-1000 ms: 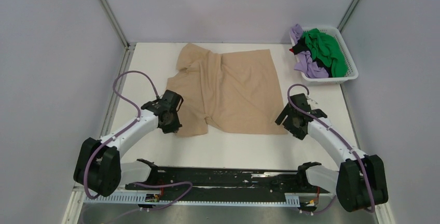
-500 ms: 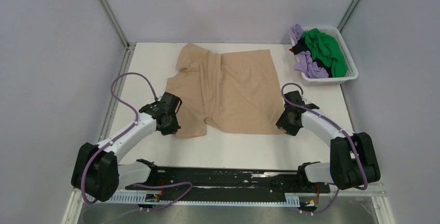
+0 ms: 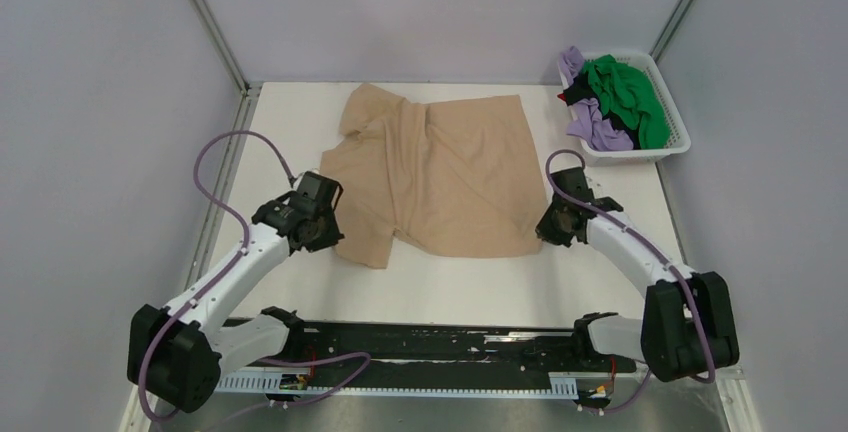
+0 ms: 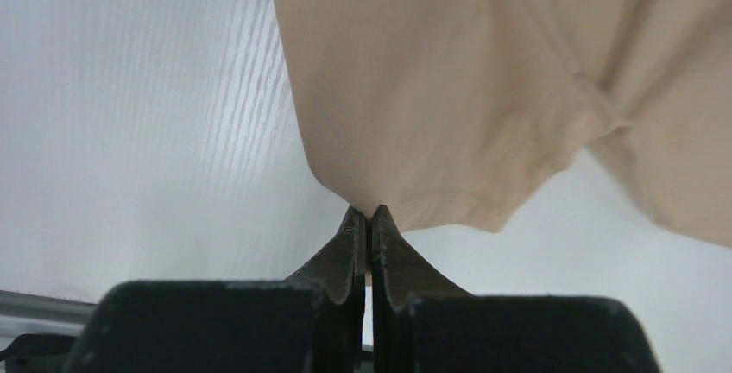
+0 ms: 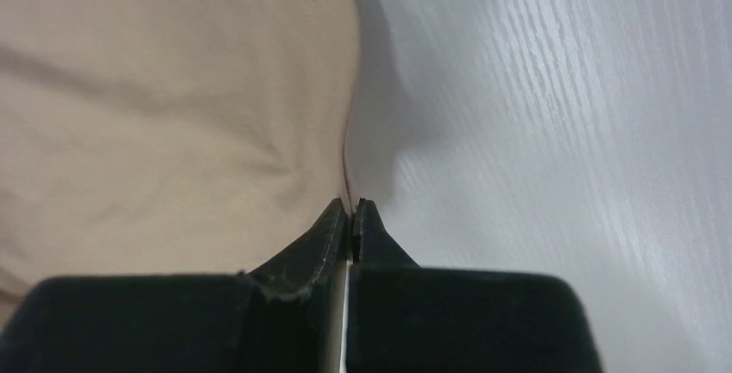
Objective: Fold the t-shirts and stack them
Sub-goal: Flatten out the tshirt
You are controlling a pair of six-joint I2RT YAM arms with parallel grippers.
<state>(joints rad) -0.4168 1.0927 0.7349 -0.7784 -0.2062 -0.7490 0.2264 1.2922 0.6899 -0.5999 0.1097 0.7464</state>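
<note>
The table [image 3: 450, 292] carries the tan t-shirt [image 3: 450, 172], spread mostly flat with its left sleeve side rumpled. I see no fold made and nothing stacked, so I judge the task barely begun. Off the tan shirt's far right corner sits the basket [image 3: 680, 144], holding the green t-shirt [image 3: 625, 92], the lilac t-shirt [image 3: 600, 132] and a sliver of a black t-shirt [image 3: 570, 98], all crumpled and unfolded. My left gripper [image 4: 367, 216], jaws pressed together, pinches the tan shirt's near left sleeve hem. My right gripper [image 5: 352, 209], likewise closed, pinches its near right edge. The basket is well apart from the shirt, and I see nothing blocking a fold.
</note>
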